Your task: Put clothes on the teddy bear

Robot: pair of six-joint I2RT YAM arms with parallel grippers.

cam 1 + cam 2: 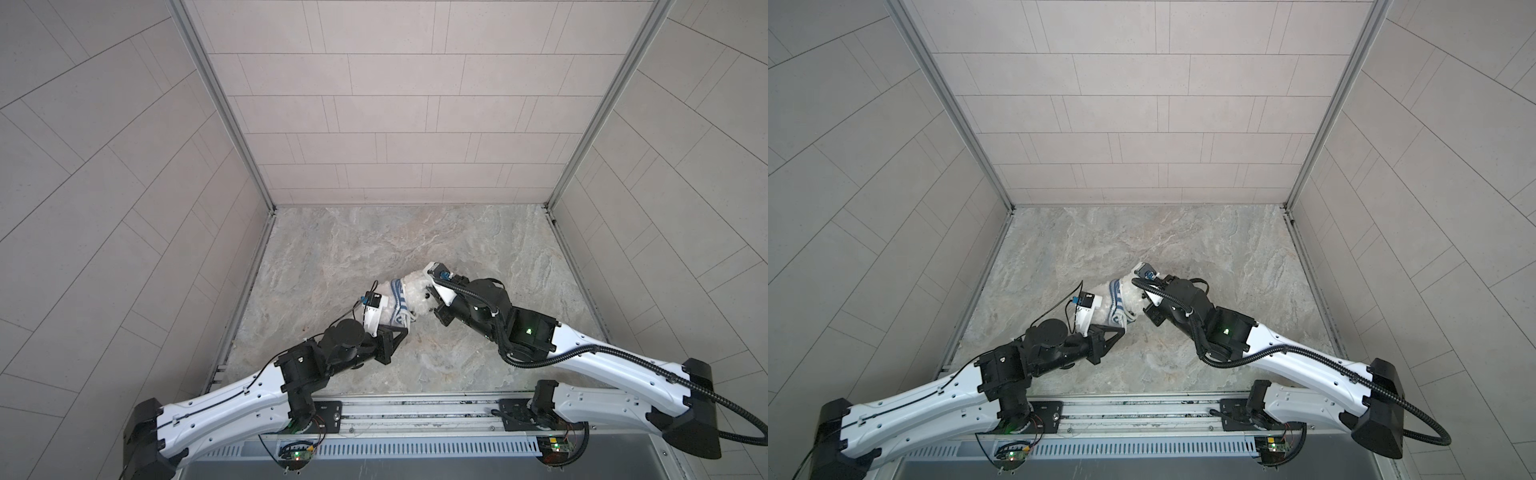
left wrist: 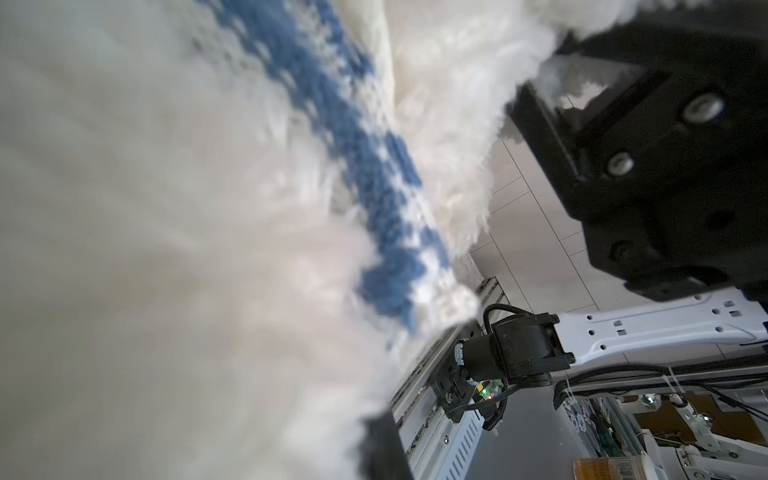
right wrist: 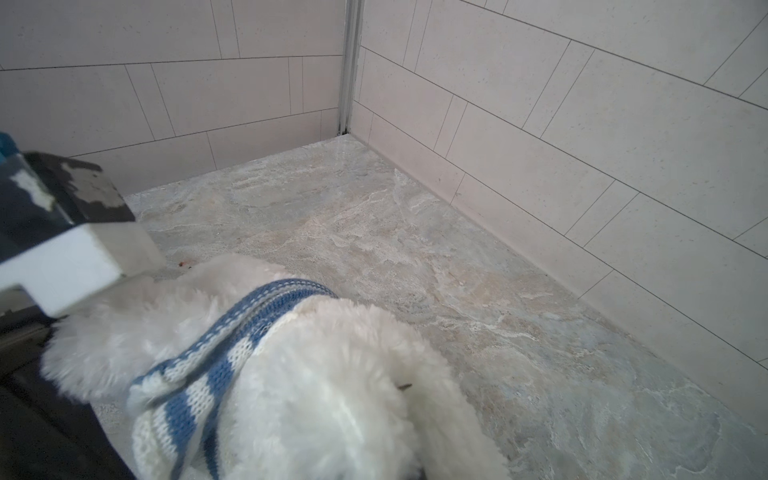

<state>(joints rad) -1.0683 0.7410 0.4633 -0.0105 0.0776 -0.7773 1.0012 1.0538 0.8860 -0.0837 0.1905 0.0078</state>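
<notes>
The teddy bear lies mid-table between my two grippers, fluffy and white. A blue-and-white striped shirt is bunched as a band around it. In the right wrist view the shirt circles the bear just behind its head. My left gripper is shut at the shirt's lower edge. In the left wrist view fur and the shirt's blue stripe hide the jaws except one black finger. My right gripper is shut in the head fur.
Tiled walls enclose the marble table on three sides. A metal rail with both arm bases runs along the front edge. The left wrist camera housing sits close above the bear's body. The right arm shows beyond the bear.
</notes>
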